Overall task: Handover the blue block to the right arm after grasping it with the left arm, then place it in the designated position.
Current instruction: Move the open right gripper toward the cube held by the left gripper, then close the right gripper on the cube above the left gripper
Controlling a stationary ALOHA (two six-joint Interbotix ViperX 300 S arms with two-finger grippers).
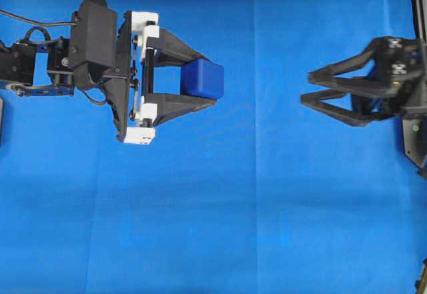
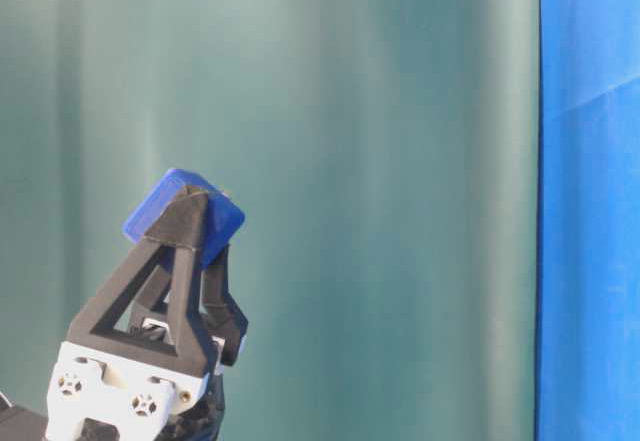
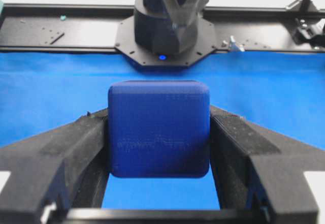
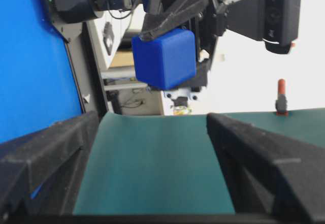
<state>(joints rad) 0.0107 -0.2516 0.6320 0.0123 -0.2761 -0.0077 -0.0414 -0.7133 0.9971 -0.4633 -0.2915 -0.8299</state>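
While the left tool [image 1: 200, 81] pinches the blue block [image 1: 203, 79], the right tool [image 1: 308, 89] – spread – faces it over blue cloth [image 1: 233, 207].

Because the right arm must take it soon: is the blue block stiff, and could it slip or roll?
The blue block probably is stiff: its faces stay flat between the left gripper fingers. Its finely textured surface likely grips well. Flat sides suggest it will not roll, though rounded corners could let it turn in the open right gripper.

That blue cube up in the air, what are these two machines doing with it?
The left arm's gripper holds the blue block between its fingers, lifted above the blue cloth. Facing it, the right arm's gripper waits with fingers spread wide, a clear gap away. No handover has happened yet.
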